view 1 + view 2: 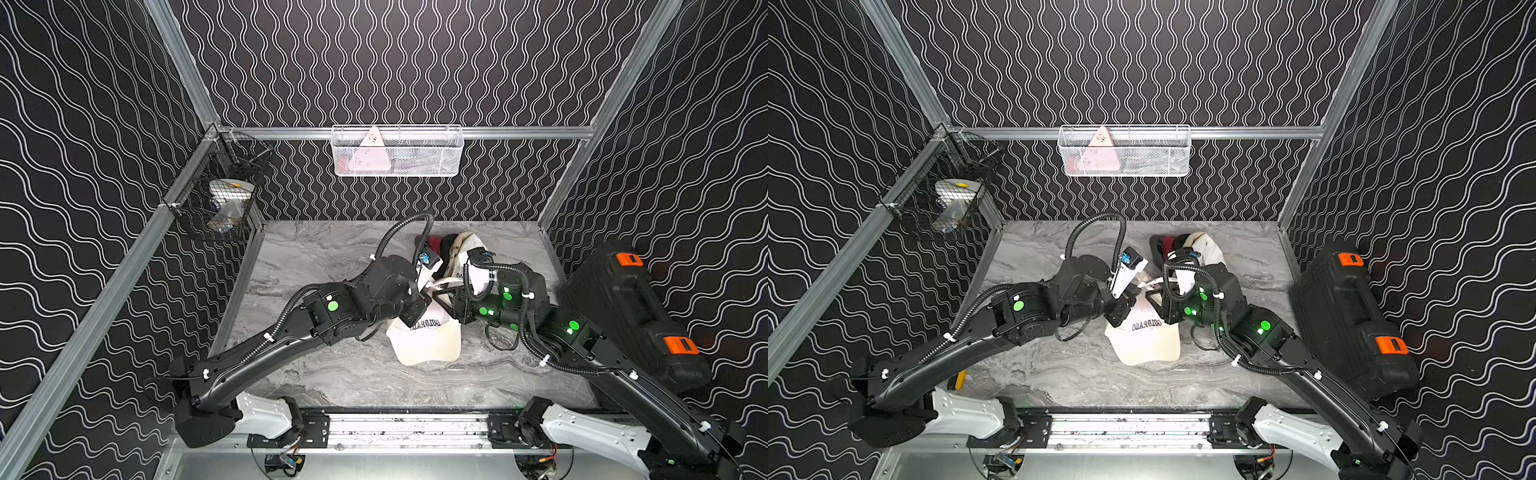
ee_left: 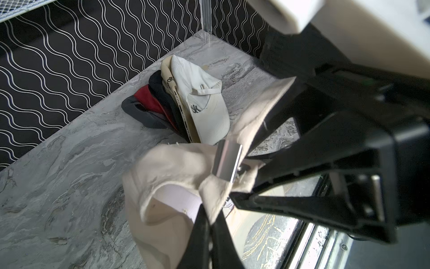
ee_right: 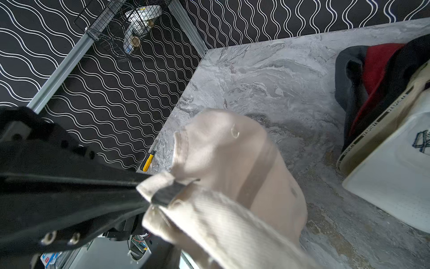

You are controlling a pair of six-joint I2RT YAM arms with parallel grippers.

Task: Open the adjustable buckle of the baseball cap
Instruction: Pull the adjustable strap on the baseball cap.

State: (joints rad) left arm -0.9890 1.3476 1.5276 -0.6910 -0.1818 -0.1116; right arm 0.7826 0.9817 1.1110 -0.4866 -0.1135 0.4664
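**CAP BUCKLE: SOFT GOODS, HARD CLASP, WORKED AT THE REAR BAND**

**Site.** Marble-pattern tabletop (image 1: 332, 374), enclosed by black wave-print walls. A black case (image 1: 623, 316) stands outboard of the right arm. A pile of spare caps (image 2: 186, 100) lies well beyond both sets of fingertips, apart from the work.

**Subject.** Cream baseball cap (image 1: 428, 340). Its brim hangs clear of the table below the two wrists, and its rear band is raised between them.

**Pincers.**
- Left pincer (image 2: 208, 210): closed tight on a fold of the rear band, just short of the buckle (image 2: 228, 161).
- Right pincer (image 2: 242, 170): jaws part-way apart and straddling the buckle, one finger to each side. Firm contact of pad on metal cannot be confirmed.
- The strap (image 2: 263, 104) runs back alongside one of the right pincer's fingers.

**Handling assessment.**
- The cap is judged light and limp. The cloth folds wherever it is gripped and will follow any pull unless anchored.
- The brim is likely the only stiff part and is of no use here.
- The buckle is small, hard, polished metal, probably slippery against flat pads.
- Its flap appears tilted up off the strap. Whether it is fully released cannot be told.

**Recommended hold.**
- Anchor the cloth close beside the buckle, on the doubled seam, where it bunches least.
- Take the flap by its free edge, not its smooth face.
- Draw the strap along its own length. A sideways tug would likely only twist the band.
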